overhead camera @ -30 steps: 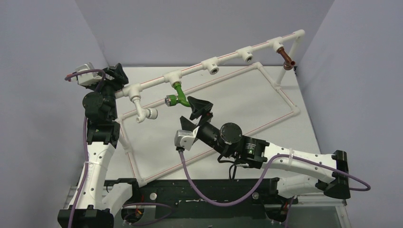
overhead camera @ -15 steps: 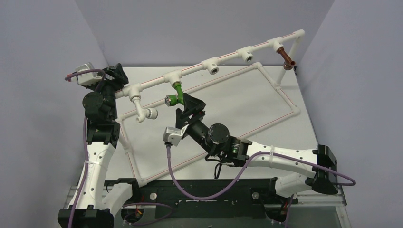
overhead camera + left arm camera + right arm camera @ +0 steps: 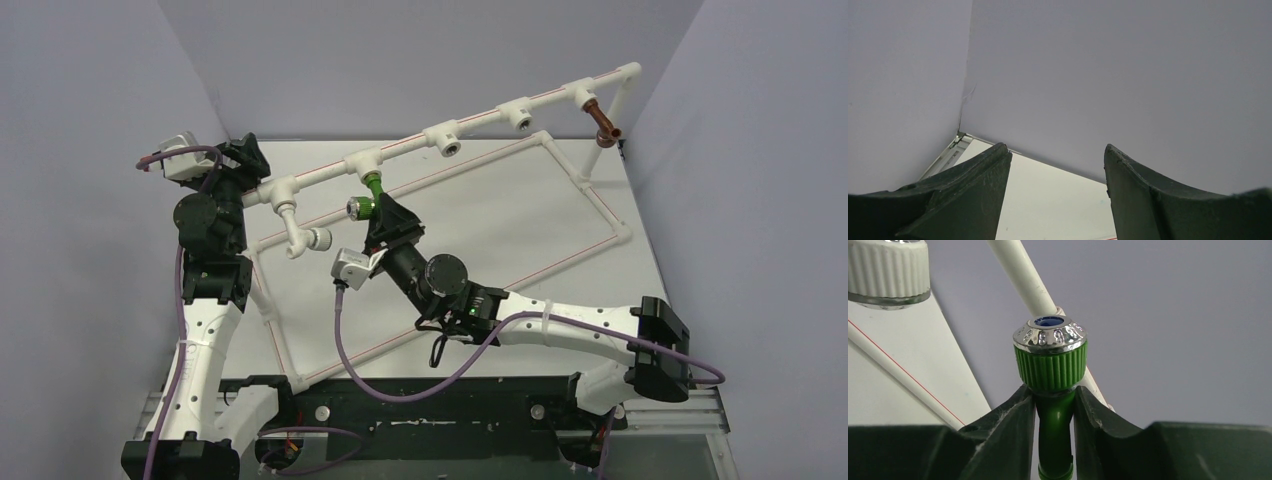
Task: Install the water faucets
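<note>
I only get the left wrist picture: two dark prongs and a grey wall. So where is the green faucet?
Observer: The top view shows it. The green faucet hangs from the upper rail of the white pipe frame, left of the middle.
Visitor: Is anything holding it?
Observer: Yes, the right gripper. Its wrist view shows both fingers pressed against the faucet's neck, just under the silver-rimmed cap.
Visitor: Is there a second faucet?
Observer: Yes. The reddish-brown faucet hangs at the far right end of the same rail, with no gripper near it.
</note>
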### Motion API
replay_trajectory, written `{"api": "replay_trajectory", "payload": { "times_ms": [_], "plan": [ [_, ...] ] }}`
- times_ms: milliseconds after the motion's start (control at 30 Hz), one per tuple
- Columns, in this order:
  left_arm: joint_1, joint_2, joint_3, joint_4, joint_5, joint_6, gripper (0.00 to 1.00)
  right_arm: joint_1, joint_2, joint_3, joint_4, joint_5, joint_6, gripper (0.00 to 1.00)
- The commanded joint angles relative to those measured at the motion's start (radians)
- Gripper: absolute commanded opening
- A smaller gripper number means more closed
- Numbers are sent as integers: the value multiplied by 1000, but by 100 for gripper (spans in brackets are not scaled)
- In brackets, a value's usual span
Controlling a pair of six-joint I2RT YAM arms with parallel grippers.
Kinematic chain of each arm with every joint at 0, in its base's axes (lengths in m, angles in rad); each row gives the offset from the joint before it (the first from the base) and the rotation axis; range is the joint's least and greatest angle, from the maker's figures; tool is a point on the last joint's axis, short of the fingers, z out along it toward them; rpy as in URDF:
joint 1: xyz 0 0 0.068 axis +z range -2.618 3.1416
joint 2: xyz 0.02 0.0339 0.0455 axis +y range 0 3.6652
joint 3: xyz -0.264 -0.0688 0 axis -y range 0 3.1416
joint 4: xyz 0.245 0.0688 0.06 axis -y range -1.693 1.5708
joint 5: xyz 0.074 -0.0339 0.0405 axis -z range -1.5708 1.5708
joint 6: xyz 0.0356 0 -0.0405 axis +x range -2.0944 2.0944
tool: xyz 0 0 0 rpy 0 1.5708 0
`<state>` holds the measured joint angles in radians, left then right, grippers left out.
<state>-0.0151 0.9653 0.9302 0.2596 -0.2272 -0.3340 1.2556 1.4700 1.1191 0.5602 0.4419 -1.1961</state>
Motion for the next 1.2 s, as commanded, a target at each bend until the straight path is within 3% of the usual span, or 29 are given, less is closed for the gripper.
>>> {"api": "replay_trajectory", "payload": {
  "times_ms": [0, 67, 100, 467, 733, 867, 1167],
  "plan": [
    [10, 68, -100, -339, 22, 7, 66, 1, 10, 42, 137, 49, 17, 19],
    [9, 67, -101, -338, 22, 7, 66, 3, 16, 29, 188, 53, 37, 2],
    [9, 66, -100, -339, 22, 7, 66, 5, 18, 23, 210, 55, 48, 0],
    [9, 61, -101, -336, 26, 4, 66, 50, 114, 17, 616, 274, 414, 0],
    [9, 51, -102, -335, 26, 1, 66, 65, 143, 23, 765, 420, 650, 0],
    [10, 49, -104, -334, 29, 0, 66, 65, 127, 3, 806, 464, 784, 0],
    [10, 48, -103, -332, 31, -2, 66, 65, 65, -19, 725, 600, 1284, 0]
  ]
}}
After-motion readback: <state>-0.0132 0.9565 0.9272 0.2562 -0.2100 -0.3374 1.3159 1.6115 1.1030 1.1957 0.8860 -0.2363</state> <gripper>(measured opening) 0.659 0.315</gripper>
